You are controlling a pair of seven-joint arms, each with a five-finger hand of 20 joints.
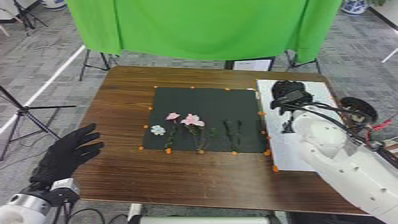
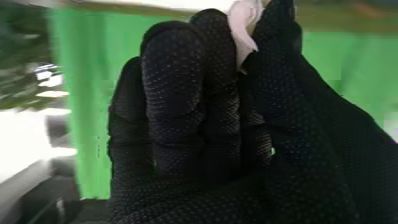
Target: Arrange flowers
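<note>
You were in what looked like a robotics lab set up in an office-type room. Grey carpet tiles (image 1: 44, 55) covered the floor, crossed by a white line (image 1: 60, 73), and loose cables (image 1: 89, 211) ran beside the table (image 1: 204, 180). A green cloth (image 1: 209, 30) hung as a backdrop beyond it, a black tripod (image 1: 25, 108) stood to your left, and orange marks (image 1: 169, 150) edged a dark mat (image 1: 213, 100).

Left of the right hand (image 1: 289, 94) lie a small white flower (image 1: 157, 130), two pink flowers (image 1: 192, 120) with dark stems towards the robot, and slim green stems (image 1: 238, 135) nearest the hand, whose thumb and fingers pinch a pale petal (image 2: 241, 30).
</note>
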